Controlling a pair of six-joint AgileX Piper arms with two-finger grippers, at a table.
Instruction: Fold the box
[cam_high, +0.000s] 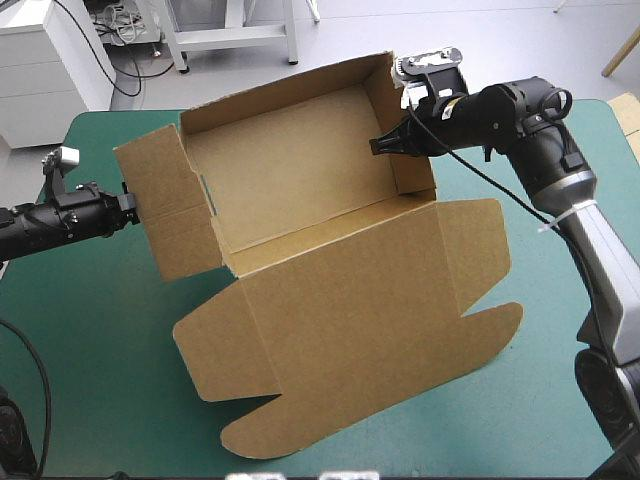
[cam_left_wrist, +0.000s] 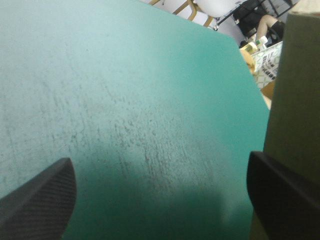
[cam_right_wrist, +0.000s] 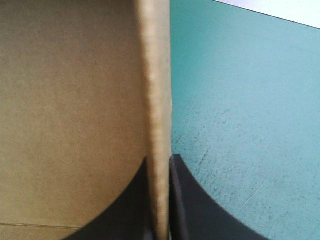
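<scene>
The right hand (cam_high: 386, 146), pinching the box (cam_high: 300, 170), should steady it while the spread left hand (cam_left_wrist: 159, 161) squares the opposite wall

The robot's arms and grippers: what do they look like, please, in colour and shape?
The right arm is black near the wrist and grey lower down, with a thin black cable along it and a white tie. The left arm is black as far as it shows. The left gripper and right gripper each have two broad black fingers, curved like fins.
</scene>
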